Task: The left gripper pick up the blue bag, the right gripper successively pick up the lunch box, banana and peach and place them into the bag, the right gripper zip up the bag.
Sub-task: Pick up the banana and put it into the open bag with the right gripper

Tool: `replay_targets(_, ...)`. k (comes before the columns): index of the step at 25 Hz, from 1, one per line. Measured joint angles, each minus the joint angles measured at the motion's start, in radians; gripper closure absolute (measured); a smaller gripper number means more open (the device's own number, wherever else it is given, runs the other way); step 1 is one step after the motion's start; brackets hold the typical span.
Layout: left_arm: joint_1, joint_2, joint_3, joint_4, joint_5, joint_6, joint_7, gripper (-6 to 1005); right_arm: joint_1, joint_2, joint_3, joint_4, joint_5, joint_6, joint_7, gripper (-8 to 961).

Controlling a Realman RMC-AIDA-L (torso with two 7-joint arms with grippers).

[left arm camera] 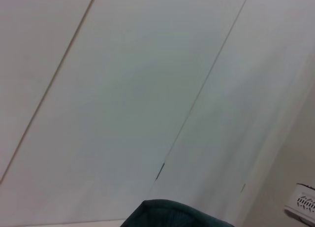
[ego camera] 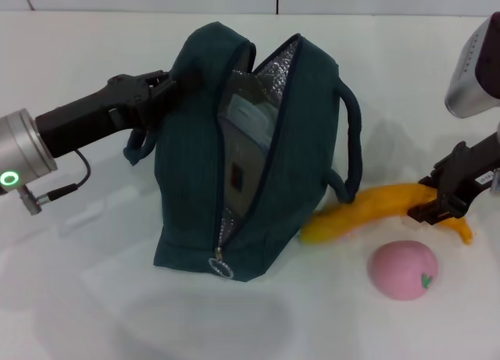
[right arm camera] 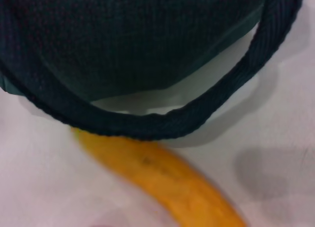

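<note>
head view: left gripper (ego camera: 173, 88) is clenched on the bag's (ego camera: 195, 188) top edge, holding it upright and unzipped, lunch box (ego camera: 248, 133) already inside. right gripper (ego camera: 439, 196) sits at the banana's (ego camera: 367, 208) far end; whether it has closed i cannot tell. peach (ego camera: 402, 269) waits nearby. next: lift the banana into the opening.

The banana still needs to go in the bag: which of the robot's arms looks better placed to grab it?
The right. The right gripper is already at the banana, near its far end. The left gripper is on the other side, at the top of the bag, apparently holding it open.
</note>
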Motion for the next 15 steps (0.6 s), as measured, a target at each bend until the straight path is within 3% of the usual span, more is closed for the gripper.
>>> replay_targets(2,0.002,0.000,0.000,0.000,0.000,0.001,0.000,960,-0.007,-0.001,0.007,0.000,0.031,0.003,0.000,439)
replay_targets(8,0.006,0.005,0.000,0.000,0.000,0.004,0.000,960,-0.037,-0.005,0.096,-0.014,0.070,0.006,0.000,474)
replay_targets(15,0.014,0.009,-0.001,0.000,-0.001,0.005,0.000,960,-0.098,-0.006,0.318,-0.040,0.071,0.005,-0.001,504)
